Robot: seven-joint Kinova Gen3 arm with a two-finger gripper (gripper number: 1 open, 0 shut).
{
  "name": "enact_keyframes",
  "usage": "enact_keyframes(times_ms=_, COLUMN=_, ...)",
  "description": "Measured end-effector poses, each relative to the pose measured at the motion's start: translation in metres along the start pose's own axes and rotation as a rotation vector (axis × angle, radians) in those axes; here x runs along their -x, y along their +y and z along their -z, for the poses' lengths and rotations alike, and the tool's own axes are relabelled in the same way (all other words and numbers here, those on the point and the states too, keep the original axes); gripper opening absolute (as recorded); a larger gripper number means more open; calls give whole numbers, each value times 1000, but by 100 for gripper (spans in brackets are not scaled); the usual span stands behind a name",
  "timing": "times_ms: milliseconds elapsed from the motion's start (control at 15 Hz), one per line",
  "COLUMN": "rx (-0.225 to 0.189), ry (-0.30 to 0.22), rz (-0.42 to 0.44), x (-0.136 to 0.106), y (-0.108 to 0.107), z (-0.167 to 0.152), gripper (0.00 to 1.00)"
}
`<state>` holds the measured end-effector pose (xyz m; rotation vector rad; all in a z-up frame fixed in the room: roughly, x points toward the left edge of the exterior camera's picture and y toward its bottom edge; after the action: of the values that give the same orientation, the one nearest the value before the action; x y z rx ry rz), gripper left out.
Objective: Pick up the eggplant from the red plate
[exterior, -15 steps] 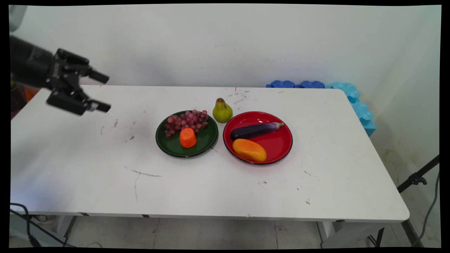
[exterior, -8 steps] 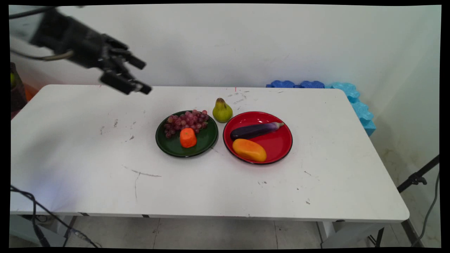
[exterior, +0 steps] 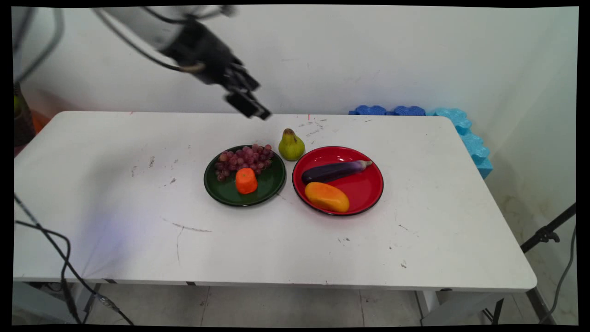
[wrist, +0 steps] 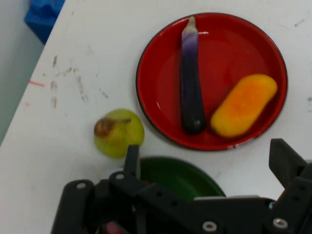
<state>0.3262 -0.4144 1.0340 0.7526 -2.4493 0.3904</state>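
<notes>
From the main view, my gripper (exterior: 256, 103) hangs in the air above the far part of the table (exterior: 115, 193), up and to the left of the pear (exterior: 291, 145), touching nothing. My fingers are spread apart and hold nothing. The pear stands upright on the bare table, just behind the gap between the two plates. The green plate (exterior: 226, 193) carries a bunch of grapes (exterior: 244, 159) at its far side and an orange piece (exterior: 246, 180) in front of them. The red plate (exterior: 364, 189), just to its right, holds an eggplant (exterior: 334, 171) lying across it and a mango (exterior: 327, 197) nearer the camera. Blue foam (exterior: 461, 127) lies along the table's far right corner.

Looking along my hand, the fingers (wrist: 284, 161) rise from the bottom edge, wide apart with nothing between them. Past them I see the pear (wrist: 118, 132) on the table, the rim of the green plate (wrist: 180, 178) just beside it, partly behind my linkage, and the red plate (wrist: 234, 29) beyond, with the eggplant (wrist: 191, 83) and the mango (wrist: 243, 105) side by side in it. Blue foam (wrist: 43, 14) shows at the top left corner.
</notes>
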Motion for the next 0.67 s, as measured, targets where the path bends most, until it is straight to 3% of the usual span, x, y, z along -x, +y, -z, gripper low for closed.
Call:
enact_keyframes(times_ms=333, rx=-1, ry=-53, rz=14, x=-42, y=-9, z=-86, gripper=100)
enact_keyframes(times_ms=667, rx=14, ry=-106, rz=31, x=-61, y=-15, z=-162, gripper=100)
